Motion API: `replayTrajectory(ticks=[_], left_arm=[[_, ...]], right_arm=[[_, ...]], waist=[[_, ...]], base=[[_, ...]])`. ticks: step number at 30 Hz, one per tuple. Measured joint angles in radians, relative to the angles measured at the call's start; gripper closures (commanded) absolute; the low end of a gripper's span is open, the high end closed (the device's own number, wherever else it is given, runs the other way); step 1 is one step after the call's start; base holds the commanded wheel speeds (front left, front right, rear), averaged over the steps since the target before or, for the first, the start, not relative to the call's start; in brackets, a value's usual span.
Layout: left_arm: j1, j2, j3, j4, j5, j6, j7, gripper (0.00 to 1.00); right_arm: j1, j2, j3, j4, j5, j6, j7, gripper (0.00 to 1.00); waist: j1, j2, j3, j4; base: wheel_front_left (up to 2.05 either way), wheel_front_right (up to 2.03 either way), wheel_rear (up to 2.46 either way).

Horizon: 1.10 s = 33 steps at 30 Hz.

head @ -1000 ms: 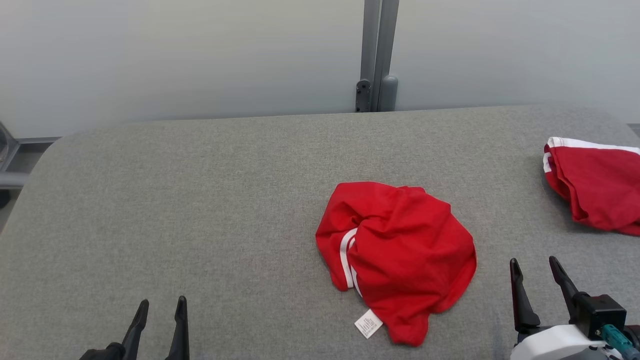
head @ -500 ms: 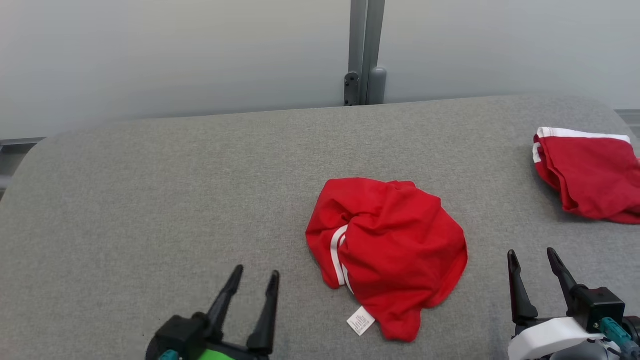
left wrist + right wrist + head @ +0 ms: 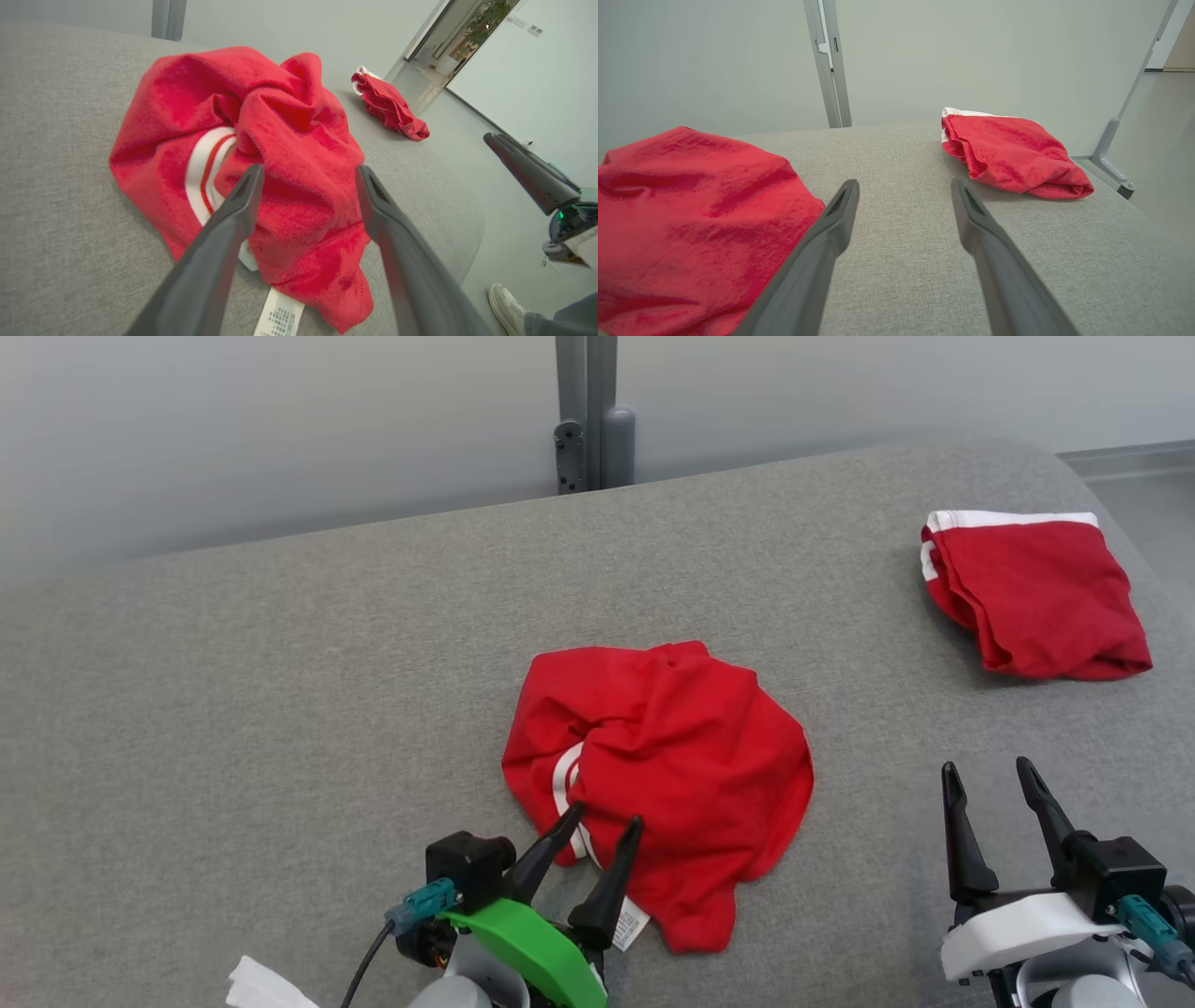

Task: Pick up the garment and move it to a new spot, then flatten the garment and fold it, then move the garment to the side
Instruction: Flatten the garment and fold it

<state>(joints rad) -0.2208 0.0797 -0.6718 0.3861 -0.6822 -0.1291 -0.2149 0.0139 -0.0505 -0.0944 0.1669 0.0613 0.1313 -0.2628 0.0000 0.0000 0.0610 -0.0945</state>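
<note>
A crumpled red garment [image 3: 667, 775] with white trim and a white care label lies in a heap on the grey table [image 3: 280, 691]. In the left wrist view the garment [image 3: 261, 154] bulges just beyond the fingertips. My left gripper [image 3: 605, 819] stands open at the heap's near left edge, its tips over the cloth, nothing between them. My right gripper [image 3: 988, 767] is open over bare table to the right of the heap. In the right wrist view the garment [image 3: 691, 210] lies to the left of the open right gripper [image 3: 903, 184].
A second red garment [image 3: 1032, 593], folded, lies at the table's far right; it also shows in the right wrist view [image 3: 1008, 151]. The table's right edge [image 3: 1158, 607] runs just past it. A grey post [image 3: 588, 411] stands behind the table. A person's shoe [image 3: 507, 303] is on the floor.
My left gripper has come forward and to the right, from the near left of the table to the garment's edge. The head camera has shifted, sliding the whole scene left. The right gripper keeps its pose.
</note>
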Motion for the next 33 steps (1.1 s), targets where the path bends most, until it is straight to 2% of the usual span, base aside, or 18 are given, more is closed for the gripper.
replayTrajectory(ticks=[2, 3, 4, 5, 6, 10, 15, 24, 33], left_arm=[[-0.03, -0.002, -0.007, 0.067, -0.012, 0.0, 0.015, 0.0], [-0.043, -0.001, -0.009, 0.094, -0.012, 0.0, 0.015, 0.16], [-0.057, -0.002, -0.01, 0.114, -0.024, 0.0, 0.016, 0.58], [-0.068, -0.003, -0.013, 0.13, -0.037, 0.0, 0.016, 0.74], [-0.077, -0.007, -0.013, 0.144, -0.051, 0.0, 0.01, 1.0], [-0.109, -0.008, -0.023, 0.165, -0.089, 0.0, -0.007, 1.0], [-0.126, 0.008, -0.026, 0.116, -0.151, 0.0, -0.024, 1.0], [-0.12, 0.103, 0.066, -0.141, -0.244, 0.002, -0.041, 1.0], [-0.073, 0.238, 0.187, -0.427, -0.287, 0.112, 0.016, 1.0]], right_arm=[[-0.001, 0.0, -0.003, 0.0, 0.003, 0.0, 0.0, 0.0], [-0.003, 0.0, -0.006, 0.0, 0.005, 0.0, 0.0, 0.0], [-0.005, 0.0, -0.008, 0.0, 0.006, 0.0, 0.0, 0.0], [-0.006, 0.0, -0.01, 0.0, 0.007, 0.0, 0.0, 0.0], [-0.006, 0.0, -0.013, 0.0, 0.007, 0.0, 0.0, 0.0], [-0.005, 0.0, -0.023, 0.001, 0.008, 0.0, 0.0, 0.0], [-0.005, 0.0, -0.029, 0.003, 0.01, 0.0, 0.0, 0.0], [0.011, 0.0, -0.035, 0.004, 0.006, 0.0, 0.0, 0.0], [0.027, 0.0, -0.022, 0.011, 0.01, 0.0, 0.0, 0.0]], waist=[[0.0, 0.0, 0.013, -0.022], [0.0, 0.0, 0.019, -0.033], [0.0, 0.0, 0.024, -0.043], [0.0, 0.0, 0.031, -0.053], [0.0, 0.0, 0.036, -0.062], [0.0, 0.0, 0.057, -0.085], [0.0, 0.0, 0.059, -0.078], [0.0, 0.0, 0.028, -0.011], [0.0, 0.0, -0.013, 0.063]], base=[[0.0, 0.0, 0.0], [0.0, 0.0, 0.0], [0.0, 0.0, 0.0], [0.0, 0.0, 0.0], [0.0, 0.0, 0.0], [0.0, 0.0, 0.0], [0.0, 0.0, 0.0], [0.0, 0.0, 0.0], [0.0, 0.0, 0.0]])
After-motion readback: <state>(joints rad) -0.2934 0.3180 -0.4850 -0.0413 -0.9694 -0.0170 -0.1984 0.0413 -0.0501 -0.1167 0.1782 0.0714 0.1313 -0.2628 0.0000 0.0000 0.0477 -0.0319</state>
